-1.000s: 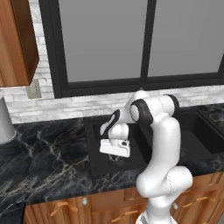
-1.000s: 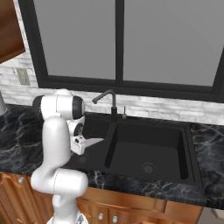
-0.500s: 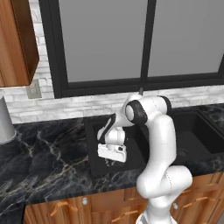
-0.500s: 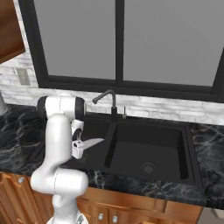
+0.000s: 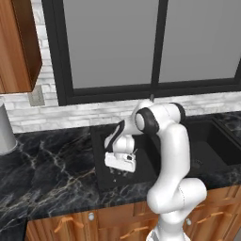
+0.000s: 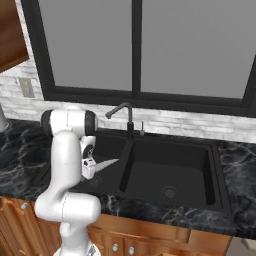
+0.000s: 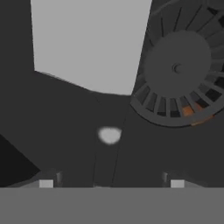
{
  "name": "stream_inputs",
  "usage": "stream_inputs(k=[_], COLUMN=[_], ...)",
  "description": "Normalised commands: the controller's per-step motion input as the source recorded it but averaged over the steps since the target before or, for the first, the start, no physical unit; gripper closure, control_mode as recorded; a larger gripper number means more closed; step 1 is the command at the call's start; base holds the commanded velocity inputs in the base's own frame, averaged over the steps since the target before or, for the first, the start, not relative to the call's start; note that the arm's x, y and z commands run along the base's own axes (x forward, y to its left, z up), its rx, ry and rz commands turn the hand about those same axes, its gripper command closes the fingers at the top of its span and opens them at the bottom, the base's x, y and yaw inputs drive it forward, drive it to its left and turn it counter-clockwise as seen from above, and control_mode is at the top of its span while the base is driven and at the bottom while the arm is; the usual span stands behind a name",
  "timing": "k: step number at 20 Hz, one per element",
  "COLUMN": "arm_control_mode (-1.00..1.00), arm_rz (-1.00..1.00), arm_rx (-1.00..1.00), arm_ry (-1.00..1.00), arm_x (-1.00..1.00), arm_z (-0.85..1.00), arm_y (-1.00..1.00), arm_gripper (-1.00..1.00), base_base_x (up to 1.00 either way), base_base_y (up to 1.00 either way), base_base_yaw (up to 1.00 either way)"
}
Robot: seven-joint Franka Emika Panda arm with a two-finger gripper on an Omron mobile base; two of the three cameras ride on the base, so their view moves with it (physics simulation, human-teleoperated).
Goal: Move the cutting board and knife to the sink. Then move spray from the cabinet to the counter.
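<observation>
My gripper (image 5: 121, 168) hangs low in the left basin of the black sink (image 5: 141, 176), hand pointing down. In the hand view the gripper (image 7: 111, 183) stands open, its fingertips (image 7: 46, 183) wide apart. The knife (image 7: 87, 48) lies just below them: a wide pale grey blade, with a dark handle running between the fingertips and touching neither. From the right base view the blade of the knife (image 6: 106, 163) pokes out beside the gripper (image 6: 91, 171) toward the basin divider. The cutting board and the spray are out of view. Black marble counter (image 5: 47, 174) lies left of the sink.
The round slotted drain (image 7: 177, 70) sits beside the blade. A black faucet (image 6: 123, 114) stands behind the sink, and the larger right basin (image 6: 170, 170) lies beyond the divider. A reddish-brown wall cabinet (image 5: 16, 47) hangs upper left, above a grey cylinder (image 5: 4, 134).
The hand sank a little lower into the left basin with the knife, then the jaws opened and let the knife go.
</observation>
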Motion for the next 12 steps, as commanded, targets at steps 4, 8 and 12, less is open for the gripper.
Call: stream_inputs(k=[4, 8, 12], arm_control_mode=[-1.0, -1.0, -1.0], arm_rz=[0.0, 0.0, 0.0], arm_rx=[-0.03, -0.02, 0.0], arm_ry=[0.0, 0.0, 0.0], arm_x=[-0.06, -0.19, -0.35], arm_z=[0.66, 0.62, 0.83], arm_y=[0.0, 0.03, 0.0], arm_gripper=[-1.0, -1.0, -1.0], base_base_x=[0.0, 0.0, 0.0], base_base_y=[0.0, 0.0, 0.0], base_base_yaw=[0.0, 0.0, 0.0])
